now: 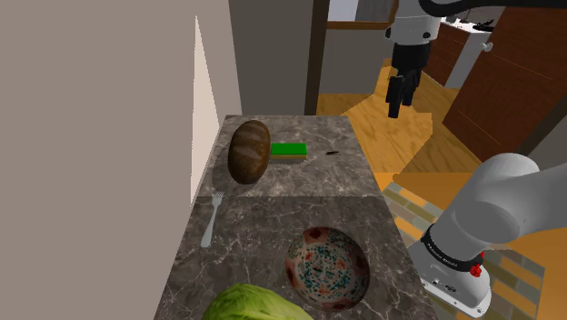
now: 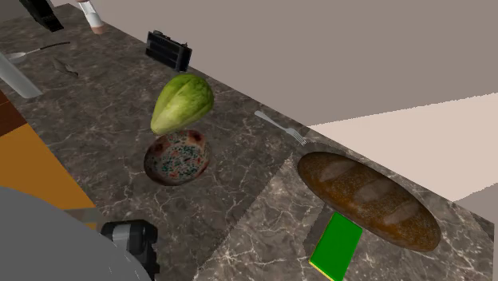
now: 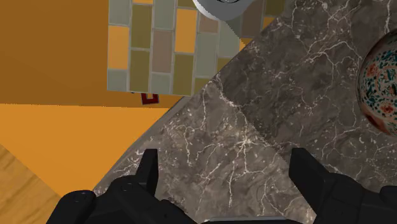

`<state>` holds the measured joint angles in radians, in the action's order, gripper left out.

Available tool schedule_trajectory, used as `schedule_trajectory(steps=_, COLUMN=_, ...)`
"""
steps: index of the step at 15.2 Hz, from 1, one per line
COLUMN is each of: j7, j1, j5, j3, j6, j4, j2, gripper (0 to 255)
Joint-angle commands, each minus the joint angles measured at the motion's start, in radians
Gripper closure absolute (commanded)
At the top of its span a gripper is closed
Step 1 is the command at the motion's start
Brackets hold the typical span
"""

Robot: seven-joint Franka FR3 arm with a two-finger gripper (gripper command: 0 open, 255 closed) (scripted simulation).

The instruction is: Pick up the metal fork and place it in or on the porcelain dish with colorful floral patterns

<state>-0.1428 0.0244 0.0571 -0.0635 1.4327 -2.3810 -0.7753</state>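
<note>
The gripper (image 1: 396,98), fingers spread and empty, hangs high above the counter (image 1: 273,214) edge, well apart from the floral dish (image 1: 327,265). The fork (image 1: 211,218) lies flat near the dish. Its thin, low handle could slip a shallow pinch.

The arm (image 1: 509,195) is built of smooth, rounded white shells that look pale grey in shade, joined by dark bands. One dark band (image 1: 447,252) low on the arm carries small white lettering, with a small red mark (image 1: 474,270) beside it. The gripper (image 1: 395,111) is black all over, with a blocky, faceted body and two flat, angular fingers (image 3: 149,168).
</note>
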Motion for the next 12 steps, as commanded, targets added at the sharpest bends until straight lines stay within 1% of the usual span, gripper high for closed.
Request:
schedule_trajectory(steps=1, j7=0.000, j1=0.000, j5=0.000, j3=0.000, j6=0.000, j4=0.000, j2=0.000, gripper=0)
schedule_trajectory(steps=7, j7=0.216, j1=-0.023, j5=-0.130, j3=0.135, j6=0.085, j4=-0.070, j2=0.010, gripper=0)
schedule_trajectory(steps=12, j7=0.390, j1=-0.043, j5=-0.231, j3=0.249, j6=0.178, j4=-0.089, j2=0.068, gripper=0)
